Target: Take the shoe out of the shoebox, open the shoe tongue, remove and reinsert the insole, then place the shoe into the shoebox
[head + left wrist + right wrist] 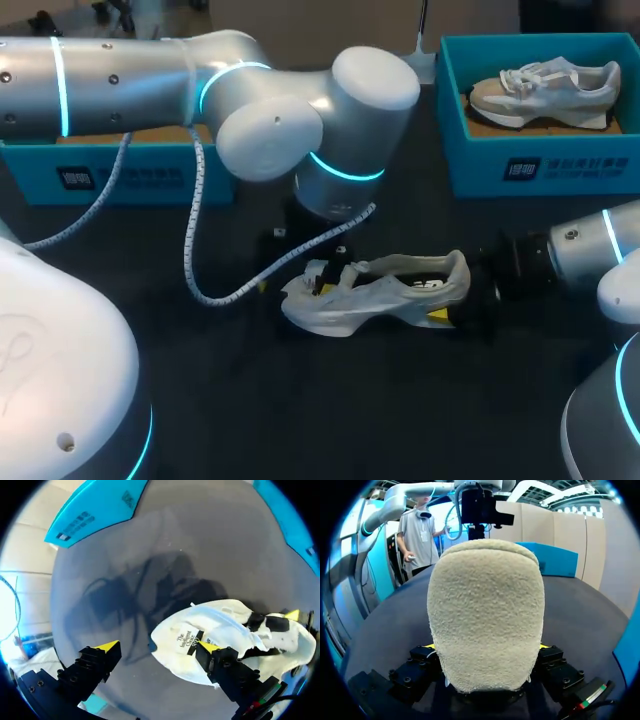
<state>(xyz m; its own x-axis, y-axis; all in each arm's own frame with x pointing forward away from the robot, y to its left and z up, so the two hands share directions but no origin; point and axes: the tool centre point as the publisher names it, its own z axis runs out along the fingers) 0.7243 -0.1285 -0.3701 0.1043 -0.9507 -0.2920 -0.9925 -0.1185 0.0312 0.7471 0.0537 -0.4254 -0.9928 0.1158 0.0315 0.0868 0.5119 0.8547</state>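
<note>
Right gripper point(487, 647) clamps the shoe point(375, 290) at its heel; left gripper point(159, 646) open at its front, shoeboxes point(480, 150) apart.

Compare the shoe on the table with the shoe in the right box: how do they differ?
The shoe on the table lies on the tabletop, heel clamped in the right gripper; the shoe in the right box sits untouched. The shoe on the table looks mostly white; the shoe in the right box has beige panels. Both are low sneakers, toes toward my left.
</note>
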